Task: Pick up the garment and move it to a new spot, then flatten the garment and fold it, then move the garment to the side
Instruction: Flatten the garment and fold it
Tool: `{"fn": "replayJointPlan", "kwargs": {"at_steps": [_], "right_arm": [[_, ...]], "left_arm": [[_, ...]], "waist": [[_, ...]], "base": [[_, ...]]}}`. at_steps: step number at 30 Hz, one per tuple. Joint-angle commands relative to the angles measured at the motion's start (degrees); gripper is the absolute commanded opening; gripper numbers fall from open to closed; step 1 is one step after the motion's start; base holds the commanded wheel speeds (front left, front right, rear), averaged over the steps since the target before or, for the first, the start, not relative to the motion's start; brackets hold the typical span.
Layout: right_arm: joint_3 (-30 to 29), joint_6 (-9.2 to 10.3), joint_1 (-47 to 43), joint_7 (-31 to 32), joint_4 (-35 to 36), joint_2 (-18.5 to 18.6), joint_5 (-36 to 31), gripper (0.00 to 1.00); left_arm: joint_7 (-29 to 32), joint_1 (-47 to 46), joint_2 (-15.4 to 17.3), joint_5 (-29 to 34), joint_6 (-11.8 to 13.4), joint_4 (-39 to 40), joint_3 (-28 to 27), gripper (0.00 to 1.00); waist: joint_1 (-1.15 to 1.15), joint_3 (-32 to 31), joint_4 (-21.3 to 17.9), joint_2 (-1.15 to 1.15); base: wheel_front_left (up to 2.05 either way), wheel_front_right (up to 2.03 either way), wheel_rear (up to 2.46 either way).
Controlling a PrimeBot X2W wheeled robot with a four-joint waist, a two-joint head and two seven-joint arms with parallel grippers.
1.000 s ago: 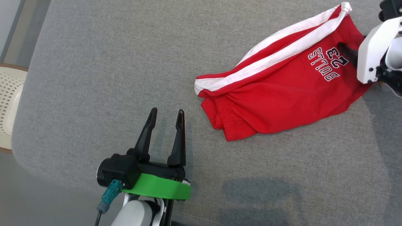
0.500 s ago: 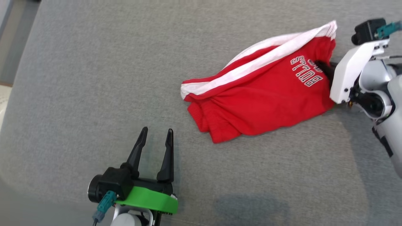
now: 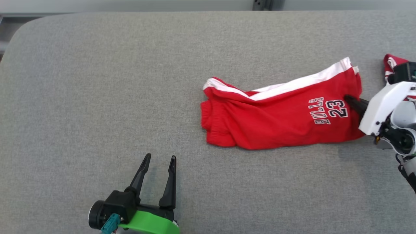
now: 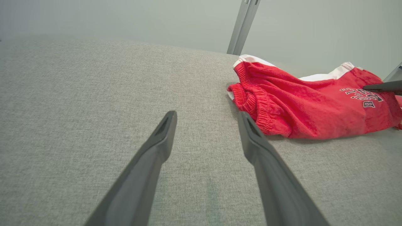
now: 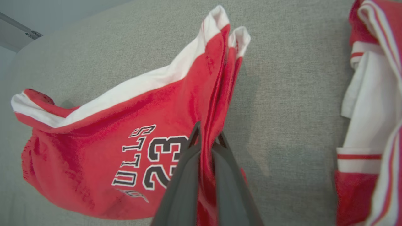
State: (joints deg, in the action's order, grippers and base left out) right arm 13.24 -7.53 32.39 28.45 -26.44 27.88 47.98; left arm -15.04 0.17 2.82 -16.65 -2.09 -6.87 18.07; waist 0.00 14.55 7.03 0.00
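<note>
Right pincer state: my right pincer [image 3: 352, 100] is clamped on the hem end of the garment [image 3: 279, 123], just beside the "23" print; in the right wrist view a fold of red cloth runs between the two fingers.
Left pincer state: my left pincer [image 3: 160, 157] stands apart and empty at the lower left of the head view, over the grey surface [image 3: 97, 97], well apart from the cloth.
Garment location: right of centre in the head view, lying on the surface; waistband end toward the middle, hem end at the right, in my grip.
Step in hand: by my judgement, the pick-up that comes before the move to a new spot.
Method: keep the grip closed; raise slowly, since only one fold is held and it may slip; lift until the waistband end hangs free before travelling; steer clear of the second red-and-white garment [image 3: 391, 63] at the right edge, so it is not dragged along.
Change from earlier: the head camera has moved, so the whole picture has shifted; the surface's far edge now shows along the top; my right pincer has gone from apart to clamped; the garment lies longer and flatter, its white stripe narrower; my left pincer is as wide as before.
</note>
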Motion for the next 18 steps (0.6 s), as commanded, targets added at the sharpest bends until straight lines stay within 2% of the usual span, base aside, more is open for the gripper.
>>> {"fn": "replayJointPlan", "kwargs": {"at_steps": [1,6,11,14,18], "right_arm": [[-1.63,0.09,-0.78,-1.33,-0.77,0.10,-0.55,0.00],[-6.51,0.06,-0.91,-4.37,-2.76,-1.31,-2.37,0.00],[-8.08,0.05,-2.30,-4.41,0.95,-3.54,-4.21,0.00],[-8.02,0.04,-2.78,-3.87,4.54,-7.34,-5.51,0.00],[-6.55,0.04,-3.33,-2.72,9.18,-14.93,-8.58,0.00]], "left_arm": [[-0.14,1.10,0.16,0.58,-0.27,-0.21,-0.29,1.00],[-0.15,1.80,0.16,-0.49,-0.08,-0.37,0.38,1.00],[-0.15,2.37,0.16,-1.58,0.57,-0.06,1.38,1.00],[-0.16,2.32,0.15,-1.99,0.69,0.13,1.92,1.00],[-0.16,1.29,0.15,-2.29,0.79,-0.04,2.94,1.00]], "waist": [[0.00,-1.95,-1.55,0.00],[0.00,-2.24,-0.22,0.00],[0.00,-2.24,0.83,0.00],[0.00,-1.85,1.26,0.00],[0.00,-1.02,2.15,0.00]], "base": [[0.00,0.00,0.00],[0.00,0.00,0.00],[0.00,0.00,0.00],[0.00,0.00,0.00],[0.00,0.00,0.00]]}}
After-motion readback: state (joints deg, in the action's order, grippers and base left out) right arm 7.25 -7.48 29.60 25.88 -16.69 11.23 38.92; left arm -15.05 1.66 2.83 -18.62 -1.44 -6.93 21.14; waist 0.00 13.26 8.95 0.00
